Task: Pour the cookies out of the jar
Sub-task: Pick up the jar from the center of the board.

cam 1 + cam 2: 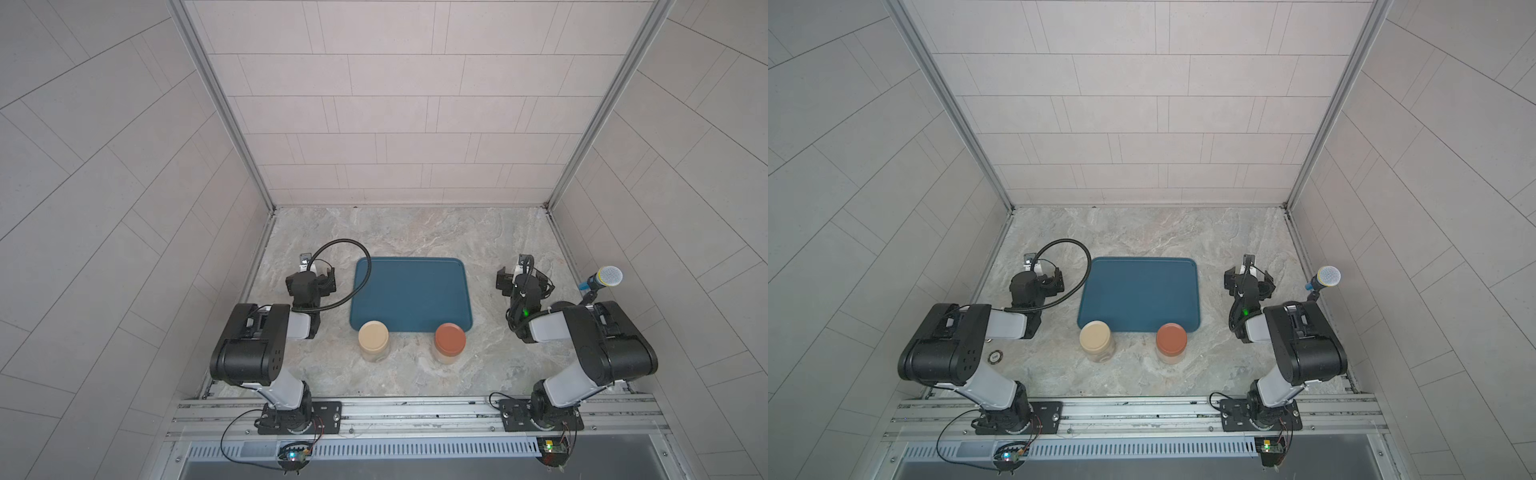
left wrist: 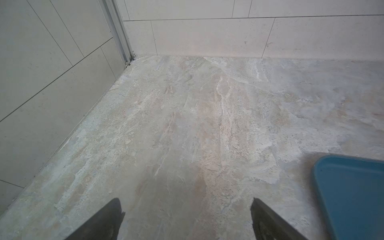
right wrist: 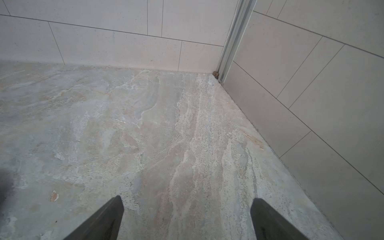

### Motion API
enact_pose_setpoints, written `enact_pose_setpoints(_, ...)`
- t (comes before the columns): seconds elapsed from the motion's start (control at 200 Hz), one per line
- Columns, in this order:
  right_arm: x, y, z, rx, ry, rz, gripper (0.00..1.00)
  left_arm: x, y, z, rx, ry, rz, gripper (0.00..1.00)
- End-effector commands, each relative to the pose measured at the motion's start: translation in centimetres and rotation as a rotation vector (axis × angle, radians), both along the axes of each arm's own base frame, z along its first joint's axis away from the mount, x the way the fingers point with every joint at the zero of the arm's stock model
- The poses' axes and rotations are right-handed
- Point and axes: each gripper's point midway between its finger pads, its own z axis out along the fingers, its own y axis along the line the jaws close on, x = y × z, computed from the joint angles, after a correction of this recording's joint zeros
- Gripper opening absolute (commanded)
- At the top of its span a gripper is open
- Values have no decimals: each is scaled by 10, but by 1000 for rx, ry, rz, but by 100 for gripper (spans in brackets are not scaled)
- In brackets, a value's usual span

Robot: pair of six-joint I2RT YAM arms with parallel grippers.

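The marbled bench (image 1: 415, 232) fills the floor of the tiled booth, and a blue tray (image 1: 409, 293) lies flat at its middle, long side running left to right. The left pincer (image 2: 186, 200) and the right pincer (image 3: 187, 198) hang on either side of the tray, both with jaws spread wide and nothing between them. Two clear jars stand upright just at the tray's near edge, long axes vertical and lids facing straight up: the beige-lidded jar (image 1: 374, 338) towards the left, the brown-lidded jar (image 1: 450, 340) towards the right, well apart from both pincers. Which jar holds the cookies I cannot tell; the contents are too small to read. The jars show only in both top views; the left wrist view catches one tray corner, and the right wrist view shows only bench and wall. A microphone (image 1: 604, 279) stands at the right wall. In a top view a small round disc (image 1: 995, 356) lies beside the left arm.
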Motion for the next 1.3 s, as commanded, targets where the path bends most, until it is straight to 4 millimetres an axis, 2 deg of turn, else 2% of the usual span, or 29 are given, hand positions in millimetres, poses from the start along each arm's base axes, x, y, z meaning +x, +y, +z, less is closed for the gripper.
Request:
enact_pose_setpoints(0.0, 5, 8, 1, -12, 5, 45, 100, 6, -2, 9, 7, -20, -11, 100)
enact_pose_setpoints(0.861, 5, 8, 2, -14, 1, 43, 100, 4, -2, 9, 5, -12, -12, 100)
enact_pose_setpoints(0.911, 0, 3, 11, -48, -3, -14, 100, 6, 7, 22, 26, -18, 54, 100)
enact_pose_setpoints(0.951, -8, 5, 31, -108, 4, -60, 100, 6, 17, 39, 38, 37, 130, 100)
enact_pose_setpoints(0.986, -16, 10, 62, -152, -6, -108, 100, 5, 30, 62, 50, 74, 217, 100)
enact_pose_setpoints(1.021, -28, 12, 97, -142, -19, -166, 100, -5, 51, 91, 57, 59, 387, 100)
enact_pose_setpoints(1.046, -36, 16, 120, -80, -31, -177, 100, -12, 62, 115, 24, 11, 486, 100)
enact_pose_setpoints(1.056, -42, 17, 122, -55, -10, -164, 100, -14, 65, 123, 8, -5, 511, 100)
enact_pose_setpoints(1.066, -42, 21, 137, -11, -28, -147, 100, -17, 68, 129, -8, -14, 530, 100)
enact_pose_setpoints(1.086, -50, 23, 152, 49, -30, -115, 100, -22, 70, 141, -51, -21, 554, 100)
enact_pose_setpoints(1.116, -61, 21, 167, 135, -84, -112, 100, -29, 70, 153, -122, -15, 578, 100)
enact_pose_setpoints(1.141, -70, 15, 172, 228, -153, -133, 100, -30, 64, 159, -193, 3, 561, 100)
enact_pose_setpoints(1.176, -69, 18, 170, 354, -132, -52, 100, -28, 48, 163, -277, 49, 487, 95)
enact_pose_setpoints(1.191, -66, 12, 175, 409, -128, -46, 100, -27, 39, 164, -316, 72, 452, 93)
enact_pose_setpoints(1.196, -66, 15, 166, 420, -79, -39, 100, -27, 36, 164, -332, 79, 441, 92)
enact_pose_setpoints(1.211, -63, 9, 172, 463, -66, -53, 100, -28, 25, 162, -377, 108, 407, 92)
enact_pose_setpoints(1.216, -67, 11, 161, 468, 1, -63, 100, -28, 22, 162, -392, 117, 395, 92)
enact_pose_setpoints(1.231, -63, 6, 168, 488, 21, -85, 100, -28, 10, 160, -437, 146, 351, 92)
enact_pose_setpoints(1.241, -68, 7, 158, 487, 109, -106, 100, -27, 1, 159, -465, 165, 319, 91)
enact_pose_setpoints(1.251, -65, 8, 164, 488, 121, -100, 100, -28, -7, 158, -489, 179, 290, 90)
enact_pose_setpoints(1.261, -72, 8, 156, 477, 212, -116, 100, -28, -15, 156, -507, 194, 262, 89)
enact_pose_setpoints(1.266, -69, 9, 162, 473, 203, -110, 100, -28, -20, 156, -514, 202, 249, 88)
enact_pose_setpoints(1.291, -74, 10, 165, 432, 282, -139, 100, -33, -37, 152, -528, 246, 205, 87)
